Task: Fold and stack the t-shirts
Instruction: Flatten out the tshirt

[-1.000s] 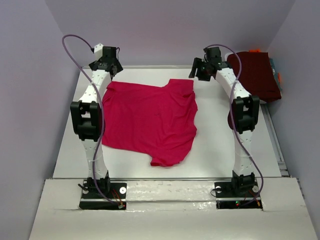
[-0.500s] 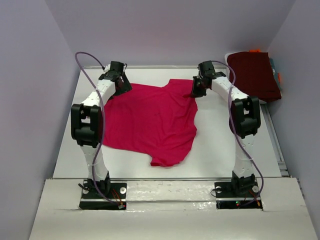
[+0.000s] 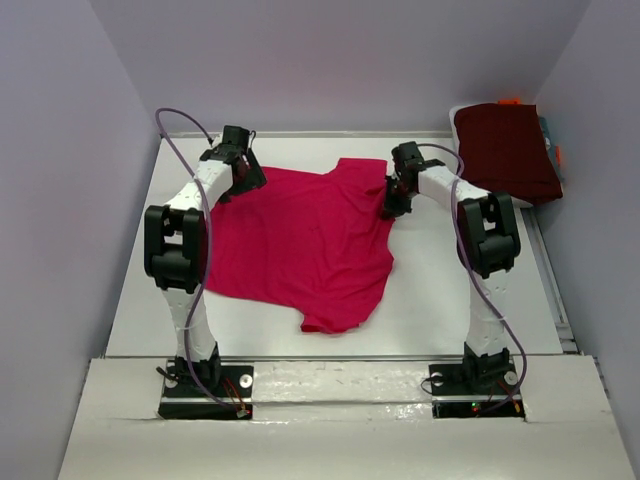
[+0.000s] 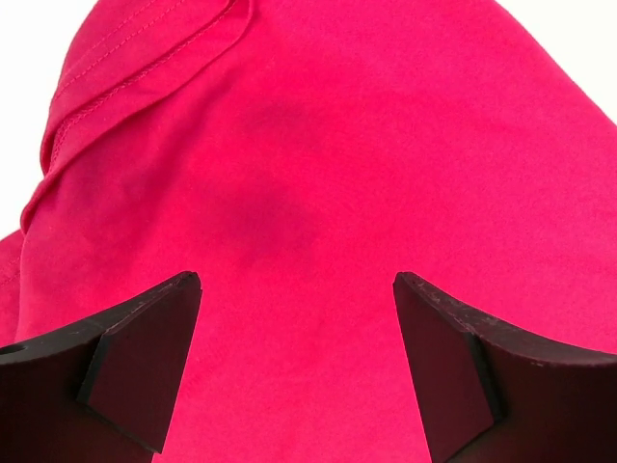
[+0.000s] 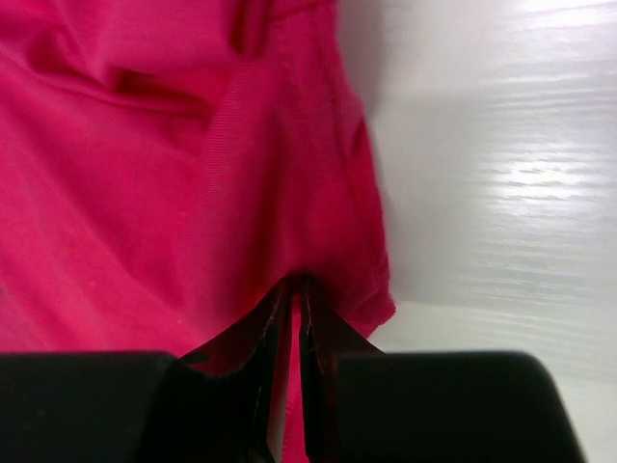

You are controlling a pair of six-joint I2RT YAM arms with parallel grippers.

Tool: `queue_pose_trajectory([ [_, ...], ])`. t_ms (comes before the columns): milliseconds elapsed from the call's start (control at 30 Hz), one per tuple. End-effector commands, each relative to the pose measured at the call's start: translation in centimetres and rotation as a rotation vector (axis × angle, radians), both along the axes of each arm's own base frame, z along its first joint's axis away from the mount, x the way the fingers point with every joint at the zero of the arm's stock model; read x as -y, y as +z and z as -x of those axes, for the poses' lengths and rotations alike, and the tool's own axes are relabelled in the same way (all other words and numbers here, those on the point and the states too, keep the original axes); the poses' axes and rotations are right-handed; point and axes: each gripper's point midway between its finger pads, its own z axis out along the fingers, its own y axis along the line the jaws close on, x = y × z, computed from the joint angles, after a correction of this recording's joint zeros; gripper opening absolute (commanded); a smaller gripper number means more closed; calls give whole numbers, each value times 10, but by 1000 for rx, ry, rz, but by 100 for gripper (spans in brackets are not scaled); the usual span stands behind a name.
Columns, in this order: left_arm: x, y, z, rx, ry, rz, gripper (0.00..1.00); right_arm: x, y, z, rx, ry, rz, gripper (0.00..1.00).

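Note:
A crimson-pink t-shirt (image 3: 300, 240) lies spread out and rumpled on the white table (image 3: 430, 290). My left gripper (image 3: 250, 182) is low over the shirt's far left corner. In the left wrist view it (image 4: 297, 282) stands open, with pink cloth (image 4: 337, 145) filling the gap and a hemmed edge at upper left. My right gripper (image 3: 393, 205) is at the shirt's far right edge. In the right wrist view it (image 5: 297, 285) is shut on a pinch of the pink cloth (image 5: 145, 174) near the hem. A dark maroon folded t-shirt (image 3: 510, 150) rests at the far right.
The maroon shirt sits on a raised spot by the right wall, with small orange and blue items (image 3: 553, 150) behind it. Walls close in on the left, back and right. Bare white table (image 5: 501, 174) lies right of the pinched edge.
Both arms came down from the table's far edge onto the pink shirt's far corners. The right gripper has shut on the cloth edge. The left gripper stayed open.

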Motion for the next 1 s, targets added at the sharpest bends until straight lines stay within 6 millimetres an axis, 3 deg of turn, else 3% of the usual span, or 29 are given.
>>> queue_pose_trajectory([
  [0,-2,-13,13,-59,-4,-2,93,6,7,10,-2,-24,37,14],
  [233,-6,-39,32,-122,24,-5,93,19,6,28,-31,-57,85,14],
  [533,-8,-43,37,-133,40,-12,93,33,13,58,-38,-76,111,10],
  [967,-8,-52,49,-161,40,-3,93,40,6,104,-72,-68,103,8],
])
